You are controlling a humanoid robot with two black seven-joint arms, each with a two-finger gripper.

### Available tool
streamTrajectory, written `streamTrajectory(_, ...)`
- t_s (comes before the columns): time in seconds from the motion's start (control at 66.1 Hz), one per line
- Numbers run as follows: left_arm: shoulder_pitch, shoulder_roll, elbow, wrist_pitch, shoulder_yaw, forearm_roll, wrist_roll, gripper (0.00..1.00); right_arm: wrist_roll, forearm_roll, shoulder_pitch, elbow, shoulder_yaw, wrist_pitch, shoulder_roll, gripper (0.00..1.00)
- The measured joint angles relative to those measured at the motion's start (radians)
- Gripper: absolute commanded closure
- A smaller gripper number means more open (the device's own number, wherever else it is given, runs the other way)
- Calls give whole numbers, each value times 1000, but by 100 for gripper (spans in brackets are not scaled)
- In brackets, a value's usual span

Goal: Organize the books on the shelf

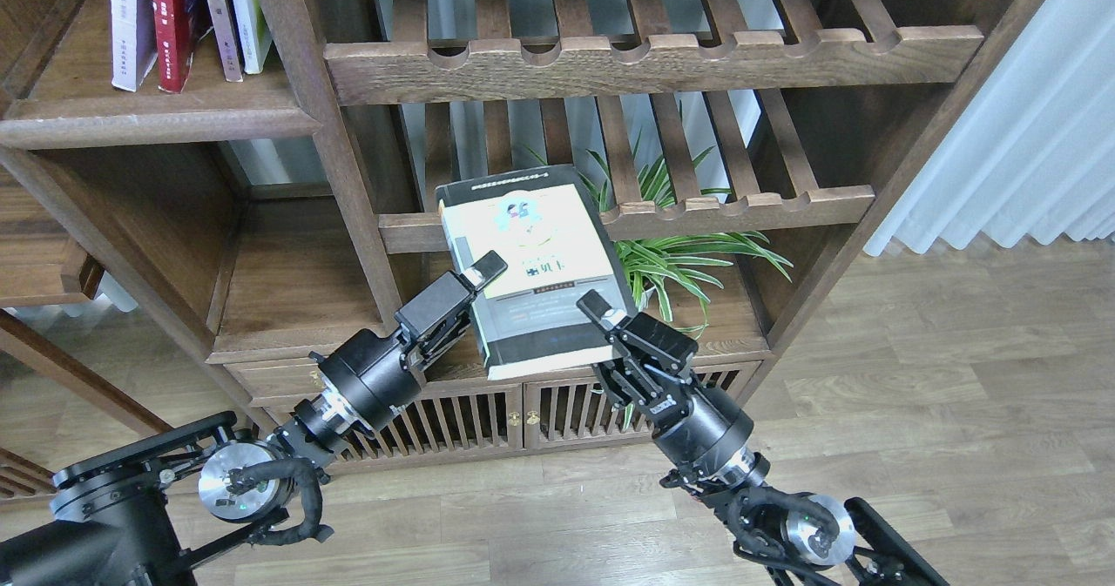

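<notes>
Frame centre: right gripper (601,318) clamped on thick book (531,264), lower corner. Left gripper (483,274), can't tell state, at spine edge. Heavy, stiff; grip the spine.

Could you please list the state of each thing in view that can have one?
Black book: off the shelf, face up, tilted, held at its lower right corner.
Right tool: shut on the black book.
Left tool: at the book's left edge; open or shut cannot be told.
Shelved books: standing on the upper left shelf, the red one leaning.
Cabinet doors: closed.
</notes>
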Motion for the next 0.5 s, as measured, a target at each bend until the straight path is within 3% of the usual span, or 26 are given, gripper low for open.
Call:
streamTrajectory(0.242,2,-4,0,0,-1,-1,0,30,0,1,-3,0,-3,0,-2,94)
streamTrajectory(0.499,1,-6,0,0,-1,-1,-1,49,0,2,-7,0,-3,0,-2,94)
